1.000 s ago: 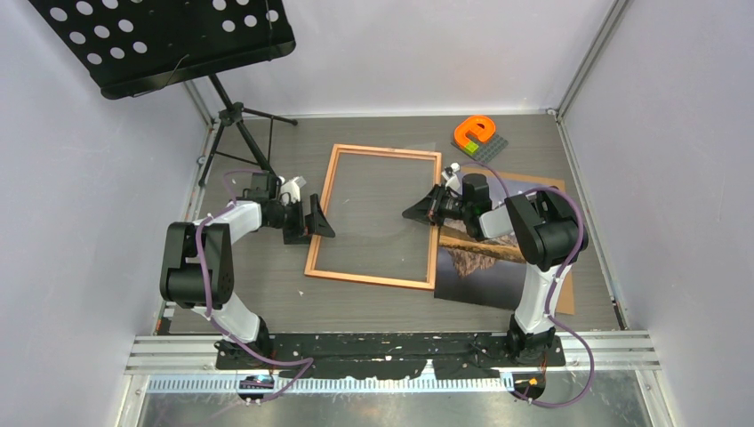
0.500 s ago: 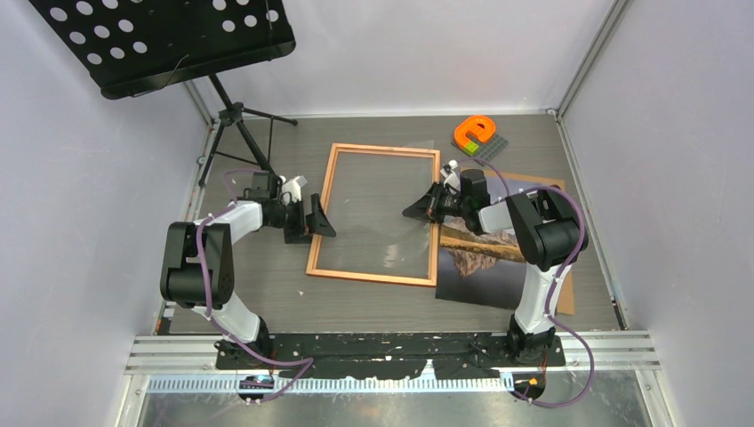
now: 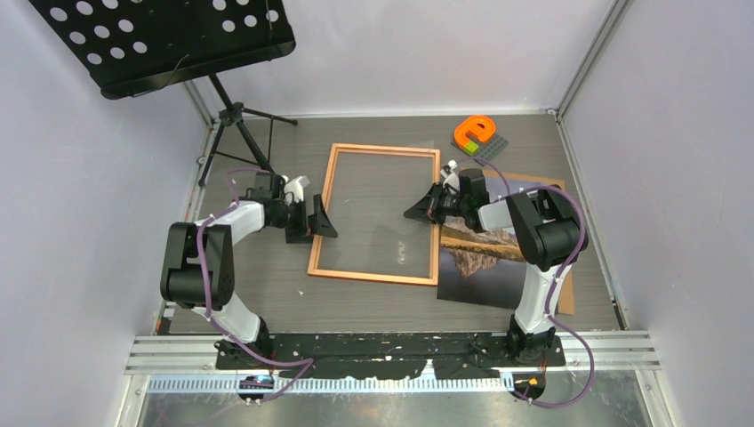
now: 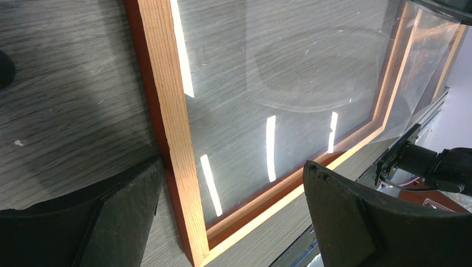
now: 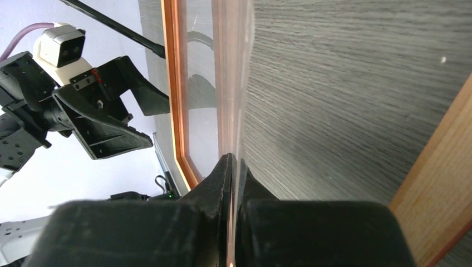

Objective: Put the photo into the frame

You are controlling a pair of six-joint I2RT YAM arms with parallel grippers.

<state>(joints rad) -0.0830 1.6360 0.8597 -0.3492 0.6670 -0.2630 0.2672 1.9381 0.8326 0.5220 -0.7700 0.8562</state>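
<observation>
The frame [image 3: 369, 276], with a thin orange-brown wooden border, lies flat mid-table. A clear sheet [image 3: 382, 205] lies over its opening, lifted along the right side. My right gripper [image 3: 418, 212] is shut on that sheet's right edge; in the right wrist view its jaws [image 5: 232, 158] pinch the thin sheet [image 5: 236, 83]. My left gripper [image 3: 318, 218] is open and empty, straddling the frame's left border [image 4: 167, 111]. The photo [image 3: 485, 267] of a mountain and lake lies face up right of the frame, on the brown backing board [image 3: 562, 298], partly under my right arm.
A black music stand [image 3: 169, 40] on a tripod [image 3: 233, 120] stands at the back left. An orange and green toy [image 3: 473, 133] on a grey plate sits at the back right. Walls close in both sides and the back.
My right gripper has barely moved, and the photo is as covered as before. My left gripper has edged slightly right at the frame's left border.
</observation>
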